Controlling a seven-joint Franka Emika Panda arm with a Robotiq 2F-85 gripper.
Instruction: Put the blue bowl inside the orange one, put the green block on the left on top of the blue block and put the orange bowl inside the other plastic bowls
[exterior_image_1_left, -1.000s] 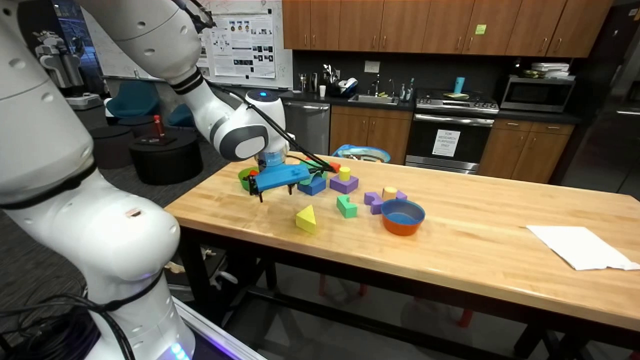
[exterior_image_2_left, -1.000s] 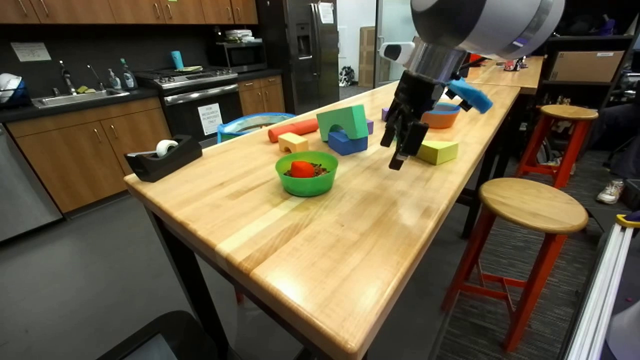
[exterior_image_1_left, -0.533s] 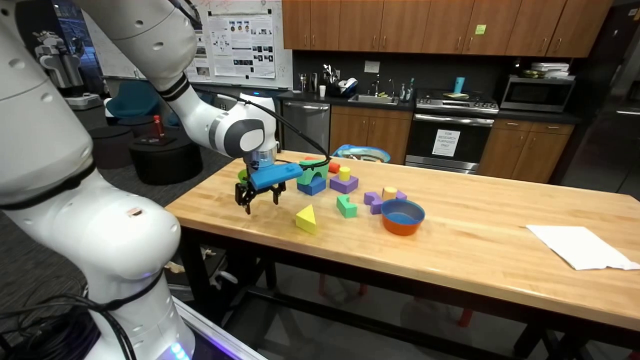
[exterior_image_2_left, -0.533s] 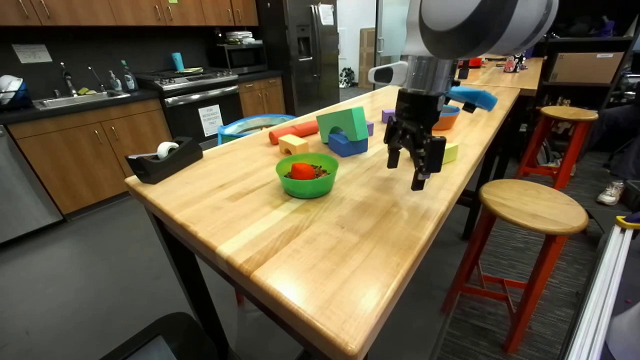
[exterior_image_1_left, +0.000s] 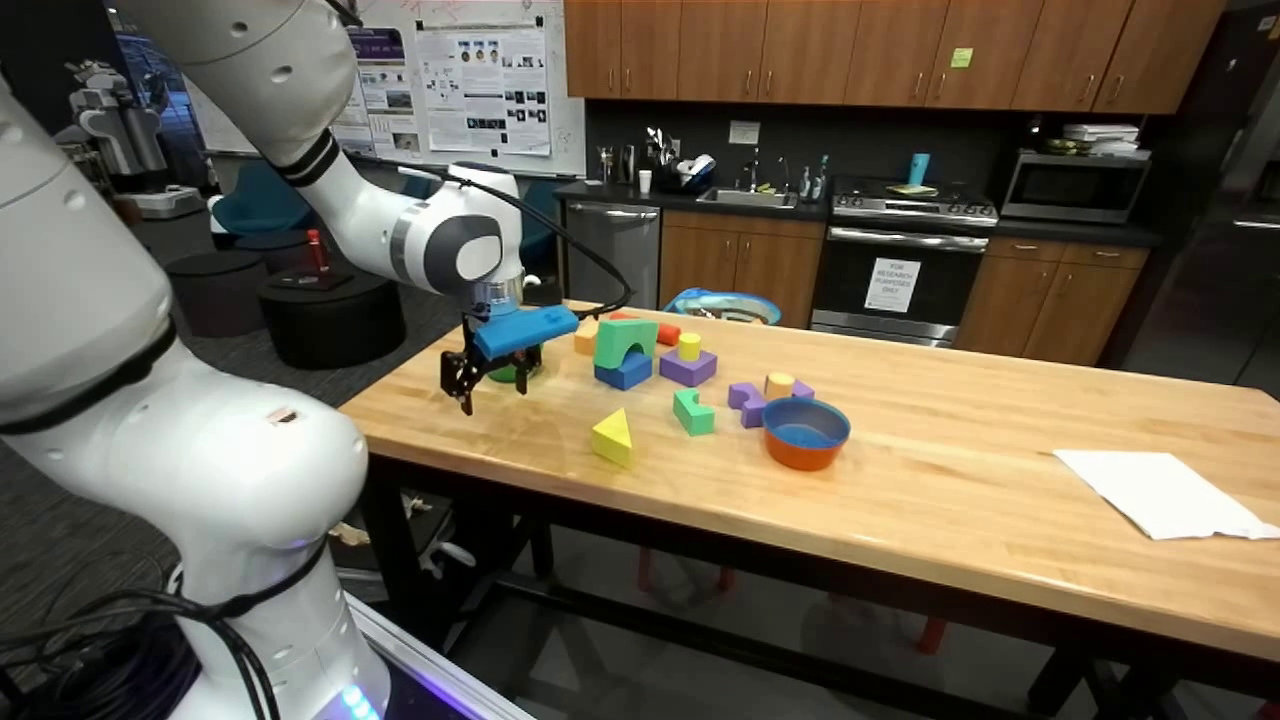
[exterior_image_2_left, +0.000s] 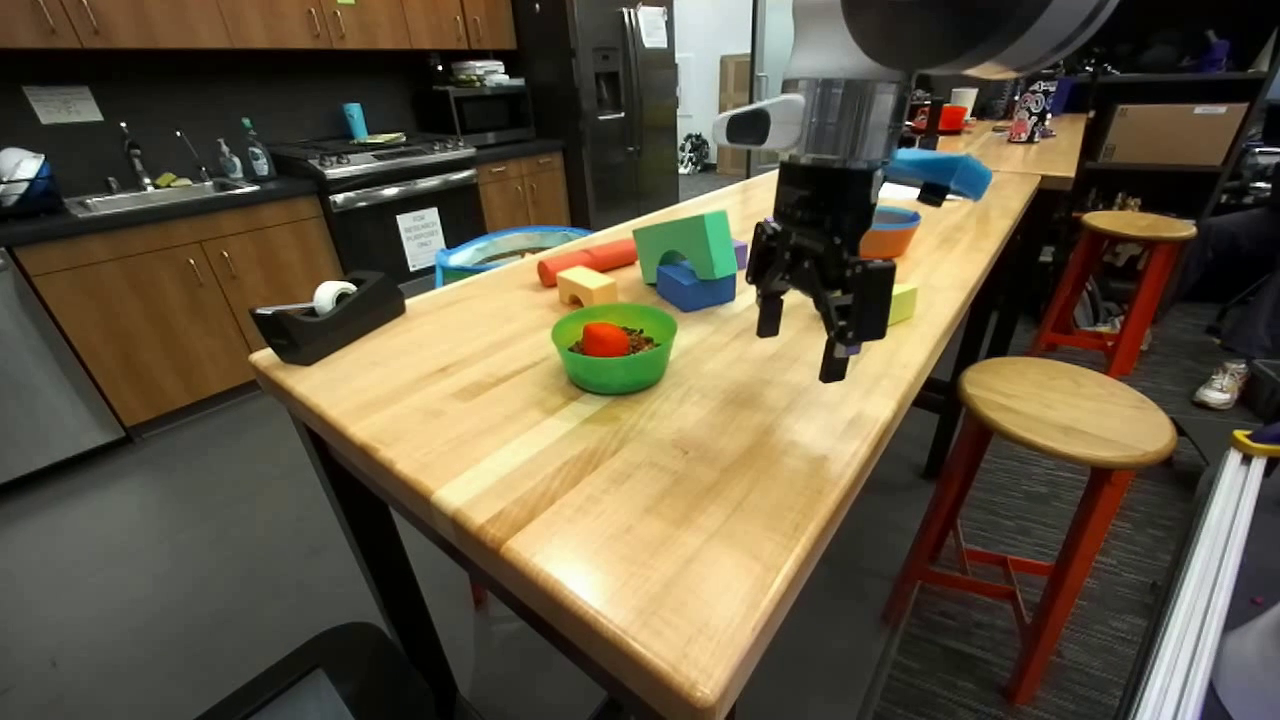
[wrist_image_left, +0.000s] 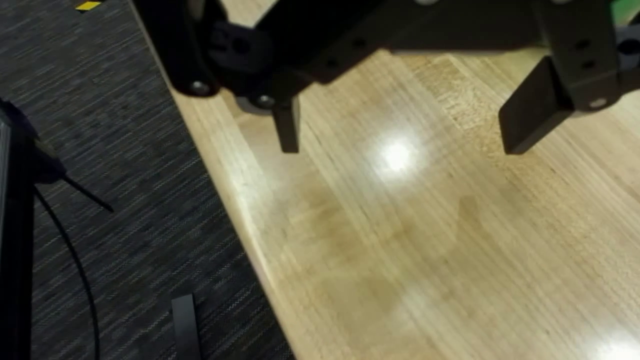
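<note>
Blue bowl: sat nested inside the orange bowl on the wooden counter.
Green block: rested, arch-shaped, atop the blue block.
Claw: hung above the counter, its 2 fingers spread well apart.
Green bowl: stood near the counter's end, holding a red piece and brown bits, well apart from the orange bowl.

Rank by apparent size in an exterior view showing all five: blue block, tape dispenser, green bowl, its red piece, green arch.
Largest: tape dispenser and green bowl, too alike to rank.
Green arch.
Blue block, partly covered.
Smallest: red piece.
</note>
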